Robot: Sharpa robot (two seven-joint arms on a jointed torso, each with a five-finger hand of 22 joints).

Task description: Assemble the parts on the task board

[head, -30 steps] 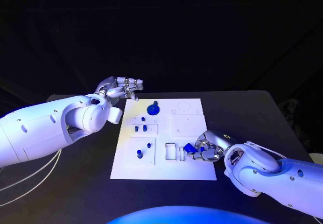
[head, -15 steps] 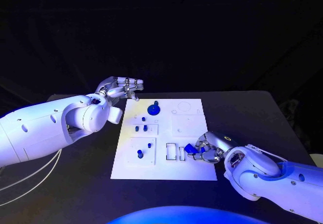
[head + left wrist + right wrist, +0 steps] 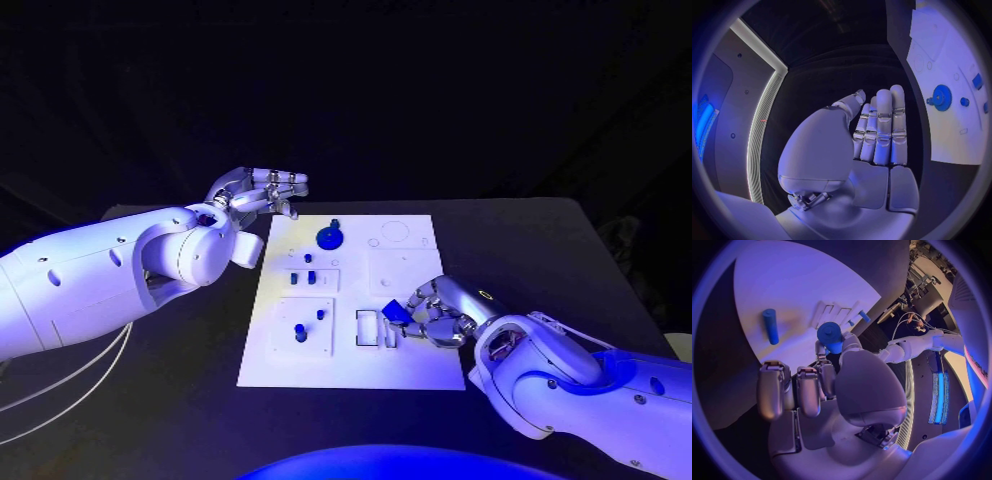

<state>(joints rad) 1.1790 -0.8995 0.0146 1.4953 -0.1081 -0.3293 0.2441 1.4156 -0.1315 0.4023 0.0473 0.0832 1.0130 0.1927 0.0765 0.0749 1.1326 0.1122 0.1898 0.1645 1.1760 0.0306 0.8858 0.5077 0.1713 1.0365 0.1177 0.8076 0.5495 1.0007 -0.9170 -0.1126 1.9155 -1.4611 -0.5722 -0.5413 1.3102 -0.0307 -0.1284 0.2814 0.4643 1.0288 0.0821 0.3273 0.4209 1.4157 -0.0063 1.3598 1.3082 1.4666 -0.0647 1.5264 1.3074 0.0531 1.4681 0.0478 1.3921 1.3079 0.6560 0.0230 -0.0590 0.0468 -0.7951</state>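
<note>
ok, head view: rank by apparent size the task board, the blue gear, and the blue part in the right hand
1. task board, largest by far.
2. blue gear.
3. blue part held by the right hand; fingers partly hide it and it looks close to the gear, so 2 versus 3 is unsure.

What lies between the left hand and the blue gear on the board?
In the head view, bare black table and white board edge separate the left hand from the blue gear.

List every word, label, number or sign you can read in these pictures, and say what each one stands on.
None can be read.
Task board: bare white, with outlines and slots but no lettering.
Blue parts, such as the gear: no marks to make out.
Left hand and right hand: no readable label or brand.
Table: plain black.
</note>
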